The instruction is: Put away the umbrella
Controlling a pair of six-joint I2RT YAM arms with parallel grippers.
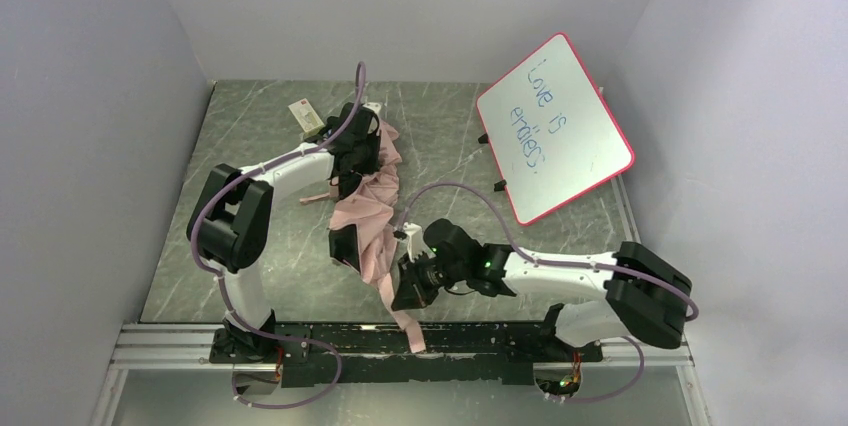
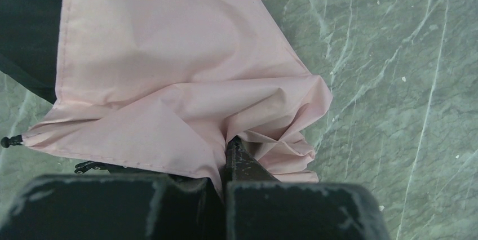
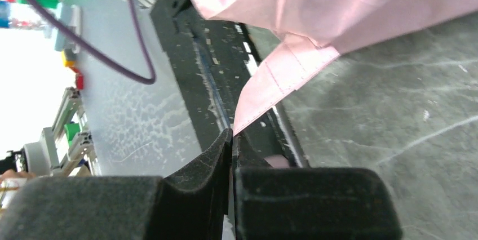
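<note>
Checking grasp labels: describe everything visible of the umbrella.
The umbrella is collapsed but unbundled: thin pale pink fabric, black on the other side, crumpled on the table. A pink strip trails toward the near rail. One black rib tip pokes out. Left gripper is shut on a fabric fold; right gripper pinches that strip.

The left gripper (image 1: 352,158) is buried in the far end of the crumpled umbrella (image 1: 368,208), whose pale pink and black fabric trails from it across the grey marbled table (image 1: 270,136) toward the right gripper (image 1: 412,286). The right gripper meets a narrow pink strip (image 1: 405,321) of that fabric, which runs on past it over the black rail (image 1: 470,341) at the near edge. Well right of both grippers a pink-framed whiteboard (image 1: 555,126) with blue writing stands tilted, and a small card (image 1: 306,116) lies just left of the left gripper.
</note>
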